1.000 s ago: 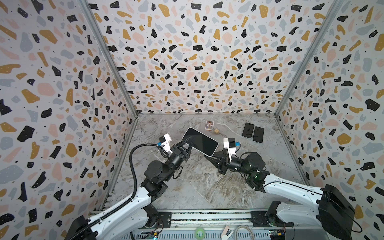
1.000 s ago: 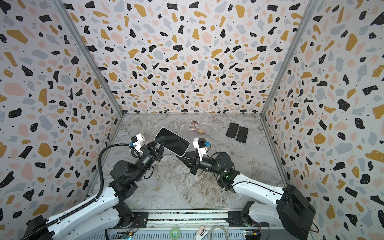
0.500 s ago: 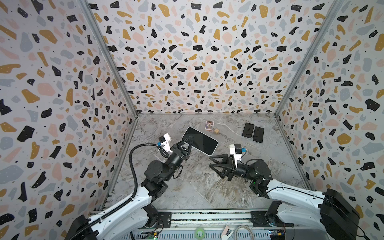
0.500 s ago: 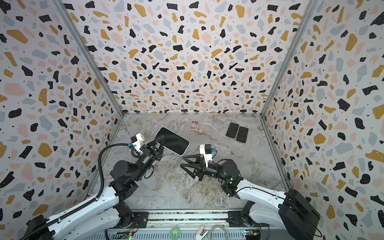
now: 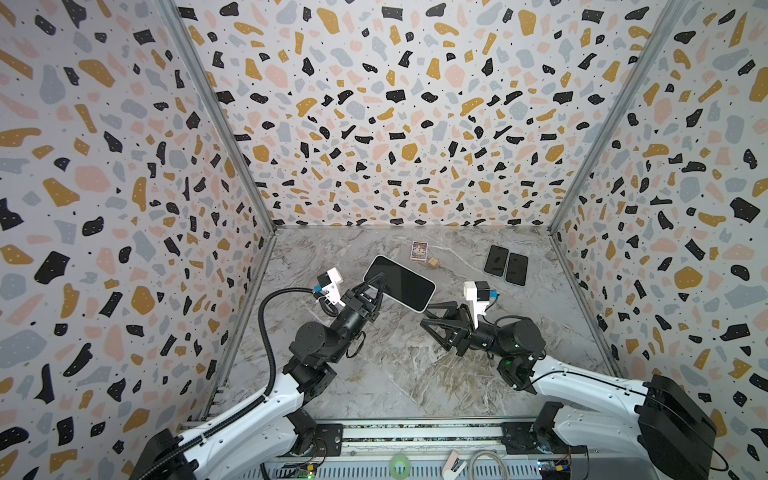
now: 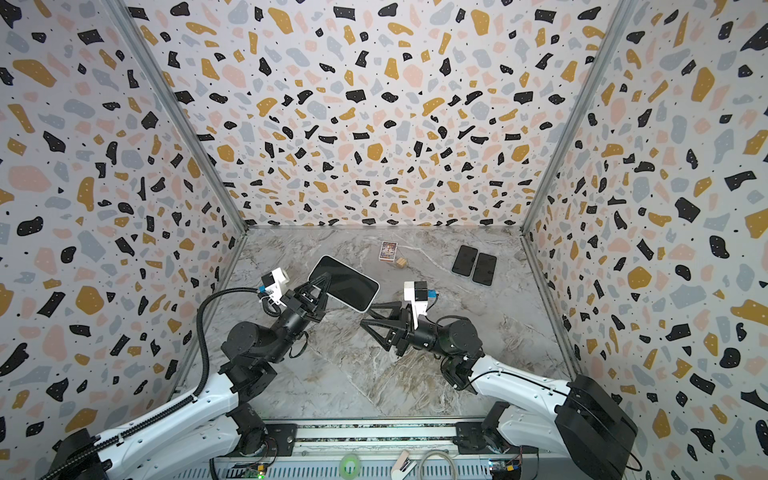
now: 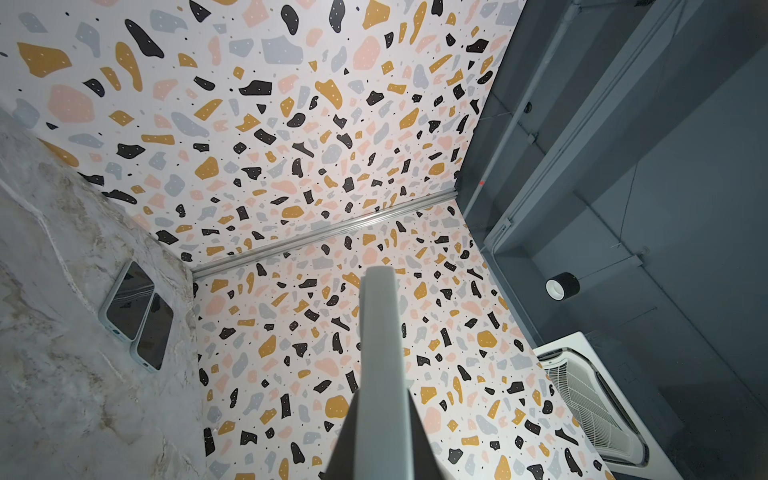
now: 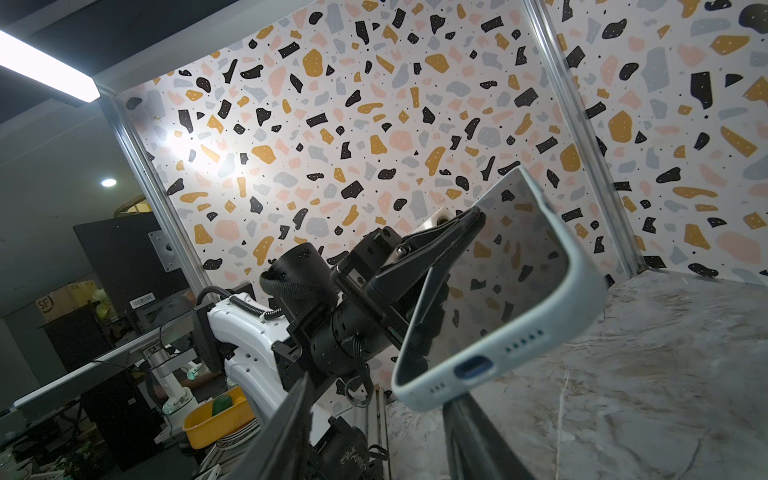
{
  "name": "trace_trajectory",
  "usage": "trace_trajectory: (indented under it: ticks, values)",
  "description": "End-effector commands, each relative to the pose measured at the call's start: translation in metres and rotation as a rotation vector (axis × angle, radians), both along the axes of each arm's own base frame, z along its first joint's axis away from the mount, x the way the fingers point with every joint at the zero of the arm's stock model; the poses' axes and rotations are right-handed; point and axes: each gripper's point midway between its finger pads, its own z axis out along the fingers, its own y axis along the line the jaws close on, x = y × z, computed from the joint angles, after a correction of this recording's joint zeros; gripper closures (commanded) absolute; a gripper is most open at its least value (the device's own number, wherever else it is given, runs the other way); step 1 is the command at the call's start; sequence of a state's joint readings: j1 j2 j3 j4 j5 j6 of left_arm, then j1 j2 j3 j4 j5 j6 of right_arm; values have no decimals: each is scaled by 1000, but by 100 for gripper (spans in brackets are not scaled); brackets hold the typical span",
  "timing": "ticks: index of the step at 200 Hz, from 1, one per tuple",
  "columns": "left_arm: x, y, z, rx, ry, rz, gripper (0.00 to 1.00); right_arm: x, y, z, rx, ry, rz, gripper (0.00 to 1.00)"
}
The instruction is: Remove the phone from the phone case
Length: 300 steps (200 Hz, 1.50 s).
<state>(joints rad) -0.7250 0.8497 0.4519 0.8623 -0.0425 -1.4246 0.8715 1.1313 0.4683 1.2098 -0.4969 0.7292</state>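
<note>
Two end effectors attend the item, but only one has hold of it now. The left end effector (image 5: pixel 376 285) is clenched on one end of the phone (image 5: pixel 401 282) and carries it clear above the table (image 5: pixel 415 374), screen upward, in the same place as a second ago. The change is on the other side. A second ago the right end effector (image 5: pixel 424 314) was shut against the free corner of the handset. It has since released and drawn back a little. Its jaws now stand apart with the tips just beside that corner, grasping nothing. Whether a tip still brushes the rim cannot be told from a top view. In the right wrist view the pale phone case (image 8: pixel 582 291) wraps the port end fully, with the glass (image 8: pixel 498 270) seated inside it and no lip visibly peeled. I judge the extraction not yet achieved: the earlier pinch at the corner has been given up without parting the two, and the open jaws look set for a fresh bite on the case edge. Until then the whole load hangs on the left grip alone. Two spare handsets (image 5: pixel 506 266), a card (image 5: pixel 419 250) and a wooden block (image 5: pixel 433 262) lie undisturbed at the back of the table, well apart from the work.
</note>
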Motion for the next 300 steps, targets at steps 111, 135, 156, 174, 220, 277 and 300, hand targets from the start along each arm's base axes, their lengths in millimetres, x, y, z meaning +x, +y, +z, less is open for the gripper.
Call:
trace_trajectory:
  ticks: [111, 135, 156, 174, 220, 277, 300]
  values:
    - [-15, 13, 36, -94, -129, 11, 100, 5, 5, 26, 92, -6, 12, 70]
    - [-16, 13, 35, -90, -131, 11, 100, 5, 5, 27, 92, -8, 12, 77]
    - [-15, 13, 34, -92, -121, 10, 100, 4, 6, 24, 83, -10, 20, 84]
    - [-14, 11, 37, -95, -115, 0, 100, 3, 7, 19, 69, -22, 18, 88]
    - [-11, 2, 38, -87, -69, -41, 100, 7, 11, 0, -25, -65, -28, 91]
    - [-10, -8, 41, -64, -45, -83, 100, 18, 14, -6, -151, -130, -101, 93]
    - [-11, -11, 40, -63, -36, -104, 100, 26, 15, -11, -197, -136, -134, 93]
